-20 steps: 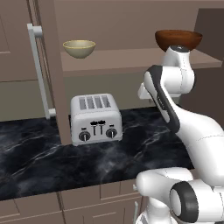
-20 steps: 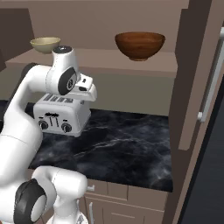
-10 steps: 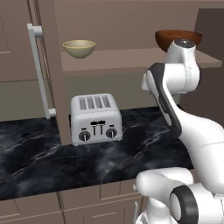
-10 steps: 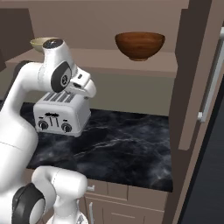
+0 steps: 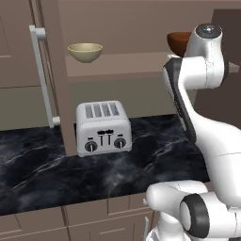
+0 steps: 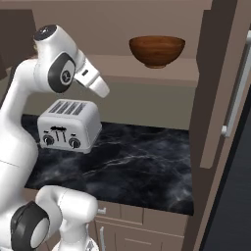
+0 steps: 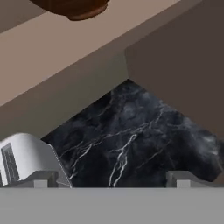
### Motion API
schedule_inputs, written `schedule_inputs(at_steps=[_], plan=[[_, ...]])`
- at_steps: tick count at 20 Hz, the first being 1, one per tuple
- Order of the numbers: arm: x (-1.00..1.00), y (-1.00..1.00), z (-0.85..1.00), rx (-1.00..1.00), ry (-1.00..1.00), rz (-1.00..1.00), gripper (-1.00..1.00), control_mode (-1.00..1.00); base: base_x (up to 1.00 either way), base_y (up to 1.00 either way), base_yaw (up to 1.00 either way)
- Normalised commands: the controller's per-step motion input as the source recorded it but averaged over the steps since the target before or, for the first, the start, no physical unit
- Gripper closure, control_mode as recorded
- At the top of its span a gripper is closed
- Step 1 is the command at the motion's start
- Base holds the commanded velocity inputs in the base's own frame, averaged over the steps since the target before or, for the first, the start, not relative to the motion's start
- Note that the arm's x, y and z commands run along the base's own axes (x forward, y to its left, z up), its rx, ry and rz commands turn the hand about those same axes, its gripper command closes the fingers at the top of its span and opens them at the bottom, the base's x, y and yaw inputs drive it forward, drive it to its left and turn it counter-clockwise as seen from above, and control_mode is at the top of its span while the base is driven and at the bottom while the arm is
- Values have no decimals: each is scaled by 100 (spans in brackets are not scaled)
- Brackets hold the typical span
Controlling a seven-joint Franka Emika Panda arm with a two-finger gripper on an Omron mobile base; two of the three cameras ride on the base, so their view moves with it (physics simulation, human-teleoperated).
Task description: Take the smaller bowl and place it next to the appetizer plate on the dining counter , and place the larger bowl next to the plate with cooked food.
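The smaller bowl (image 5: 85, 52), pale cream, stands on a brown shelf above the toaster. On the same shelf to the right sits the larger bowl (image 6: 157, 50), dark wood-grained; my arm half hides the larger bowl (image 5: 177, 41) in the left base view. Its base (image 7: 70, 6) shows at the top of the hand view. My gripper (image 7: 112, 180) is open with nothing between its fingertips (image 7: 41, 178), hanging below shelf level over the black marble. The white hand (image 6: 94, 79) points down and right, left of the larger bowl. The dining counter and both plates are out of view.
A silver four-slot toaster (image 5: 103, 127) stands on the black marble wall counter (image 6: 142, 162). A tall brown cabinet panel with a long white handle (image 5: 43, 77) rises left of the shelf. Another panel and handle (image 6: 235, 93) close the right side.
The arm's upper joints have risen and the hand has swung up, closer to the shelf's height. The bowls and toaster have not moved.
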Motion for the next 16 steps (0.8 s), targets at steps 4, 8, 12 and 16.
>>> schedule_inputs(at_steps=[4, 8, 12, 16], plan=[[2, -39, 58, 3, -30, -18, -100, -100, 0, 0, 0], [12, -38, 57, 3, -43, -5, -100, -100, 0, 0, 0], [38, -61, 30, 4, -32, -7, -100, -100, 0, 0, 0], [38, -82, 21, 11, -9, -3, -100, -100, 0, 0, 0]])
